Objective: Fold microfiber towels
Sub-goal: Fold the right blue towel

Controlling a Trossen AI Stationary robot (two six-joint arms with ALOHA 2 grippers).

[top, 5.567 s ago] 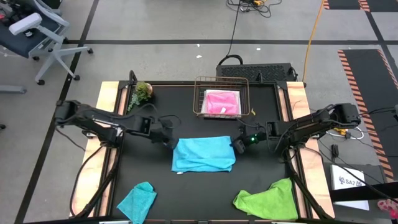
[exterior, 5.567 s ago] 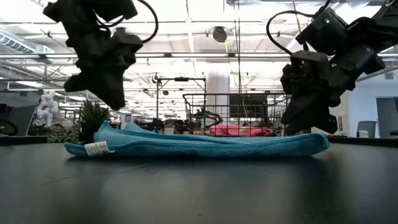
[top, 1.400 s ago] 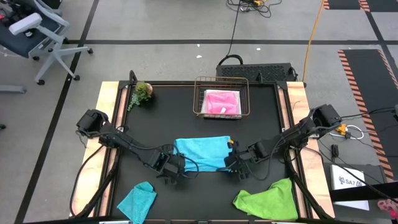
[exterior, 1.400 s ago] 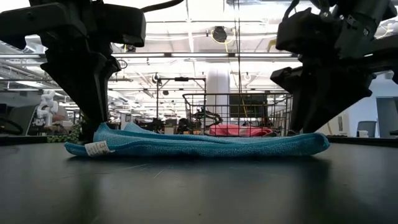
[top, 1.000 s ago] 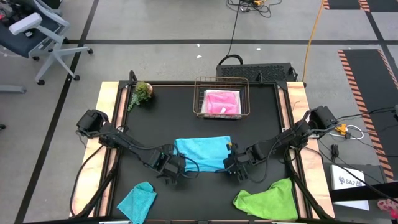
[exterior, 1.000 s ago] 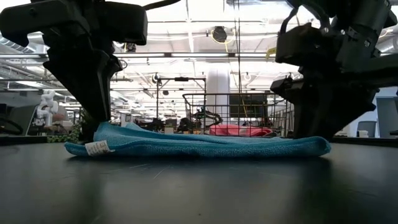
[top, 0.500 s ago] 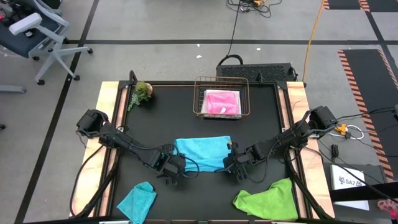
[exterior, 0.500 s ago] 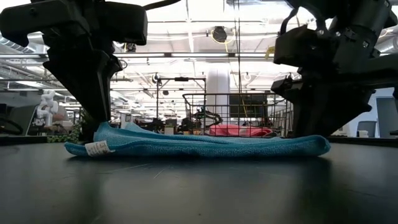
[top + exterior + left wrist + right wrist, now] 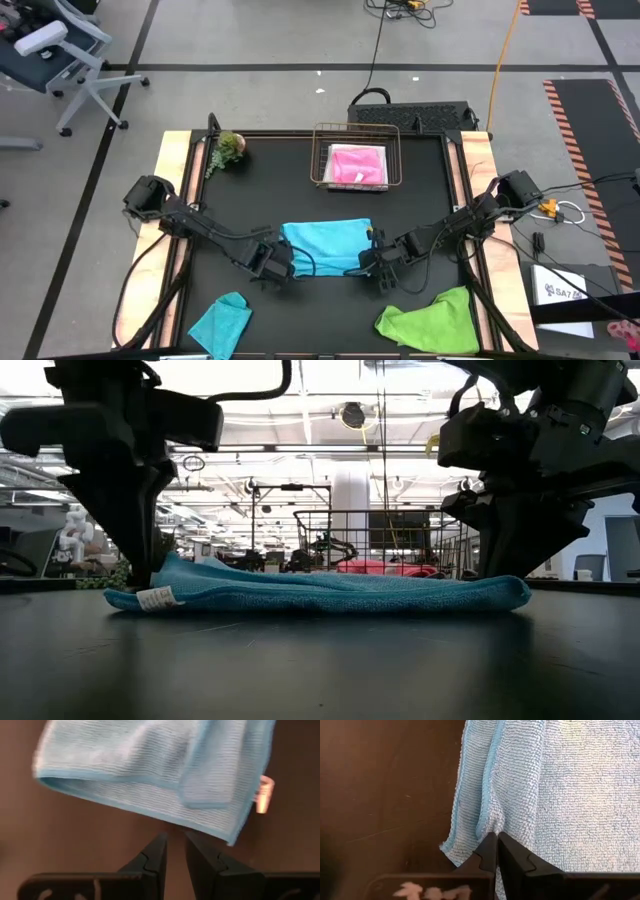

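A folded sky blue towel [image 9: 325, 246] lies flat on the black table, its tag [image 9: 155, 598] at the near left corner. My right gripper [image 9: 496, 840] is shut on its near right corner. My left gripper [image 9: 173, 851] is low at the near left corner and narrowly open. Its fingertips stand just short of the towel's left edge, with only bare table between them. A hot pink towel [image 9: 357, 164] lies in the wire basket [image 9: 322, 160]. A teal towel [image 9: 222, 322] and a lime green towel [image 9: 430, 320] lie crumpled at the near edge. My right gripper pinches a small pucker of cloth [image 9: 488, 826] between its two fingers, at the towel's near edge close to the right corner [image 9: 444, 847]. How many layers it has, I cannot tell. The fingers slant down from the far right. The towel lies flat on the table.
A small green plant [image 9: 228, 148] stands at the far left corner. The wire basket is at the far middle. Bare black table shows between the sky blue towel and the two crumpled towels, and on both sides of the towel.
My left gripper has shifted a little toward the table's left edge, away from the towel's near left corner. The sky blue towel has stayed flat in place, and my right gripper has stayed low at its near right corner.
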